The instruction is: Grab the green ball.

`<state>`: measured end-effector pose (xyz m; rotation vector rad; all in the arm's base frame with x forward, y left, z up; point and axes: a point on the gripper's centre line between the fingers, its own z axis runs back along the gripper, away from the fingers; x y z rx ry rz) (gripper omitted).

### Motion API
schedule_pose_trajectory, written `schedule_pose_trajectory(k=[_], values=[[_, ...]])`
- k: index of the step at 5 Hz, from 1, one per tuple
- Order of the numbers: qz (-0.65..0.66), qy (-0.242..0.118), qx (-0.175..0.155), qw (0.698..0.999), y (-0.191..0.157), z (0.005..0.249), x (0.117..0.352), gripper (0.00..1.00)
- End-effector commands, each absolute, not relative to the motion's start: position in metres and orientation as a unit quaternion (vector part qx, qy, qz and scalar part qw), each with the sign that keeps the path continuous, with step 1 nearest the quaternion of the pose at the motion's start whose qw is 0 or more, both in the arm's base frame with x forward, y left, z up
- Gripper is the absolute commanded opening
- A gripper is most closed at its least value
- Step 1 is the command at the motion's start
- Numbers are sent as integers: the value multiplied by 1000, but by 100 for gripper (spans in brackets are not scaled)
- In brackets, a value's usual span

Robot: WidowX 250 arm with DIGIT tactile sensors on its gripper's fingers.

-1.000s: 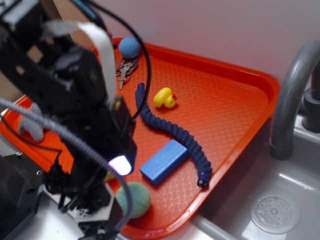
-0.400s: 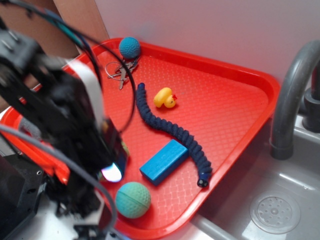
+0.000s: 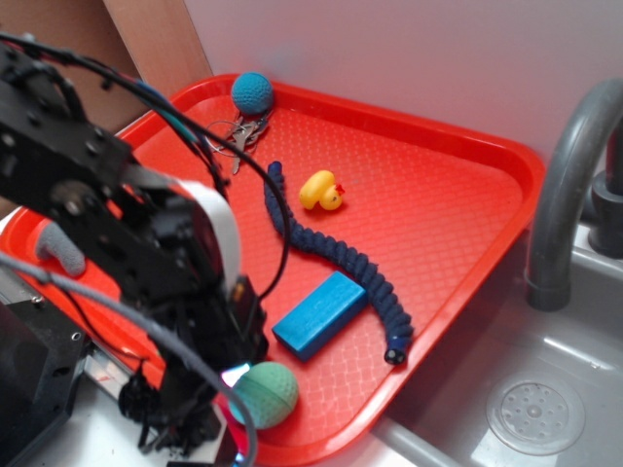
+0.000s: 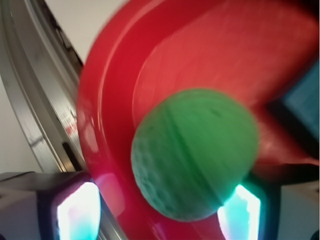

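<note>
The green ball [image 3: 270, 393], pale mint with a dimpled surface, lies in the near corner of the red tray [image 3: 521, 170]. My gripper [image 3: 232, 387] hangs low at the ball's left side, its lit pad right against the ball. In the wrist view the ball [image 4: 195, 152] fills the middle, with a seam and dimples showing. My gripper [image 4: 157, 216] is open. The ball sits between the two glowing fingertips [image 4: 75, 215], closer to the right one, with a gap of tray rim [image 4: 107, 115] on the left.
On the tray lie a blue block [image 3: 319, 313], a dark blue coiled cord [image 3: 336, 255], a yellow duck [image 3: 320, 191], a small blue knitted ball [image 3: 252, 92] and keys [image 3: 237, 134]. A grey faucet [image 3: 565, 185] and sink [image 3: 535, 413] are to the right. The tray's near rim runs just below the ball.
The arm has dropped lower. The gripper has come down beside the green ball. The ball has moved slightly.
</note>
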<state>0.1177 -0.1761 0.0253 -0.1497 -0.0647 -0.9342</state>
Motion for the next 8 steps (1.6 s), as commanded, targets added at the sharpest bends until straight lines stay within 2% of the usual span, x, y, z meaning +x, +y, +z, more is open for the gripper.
schedule_pose_trajectory(k=[1,2,3,4,5,6,7,8], values=[[-436,-44,-71,896,-181,25,108,0],[-434,-48,-80,896,-178,34,110,0],[-421,-58,-156,892,-168,80,114,0],[-434,-83,-169,881,-168,123,110,100],[-435,-81,-146,885,-173,126,110,100],[-430,-77,-134,889,-173,114,114,100],[-428,-86,-129,890,-176,93,123,100],[-440,-79,-116,887,-184,70,123,100]])
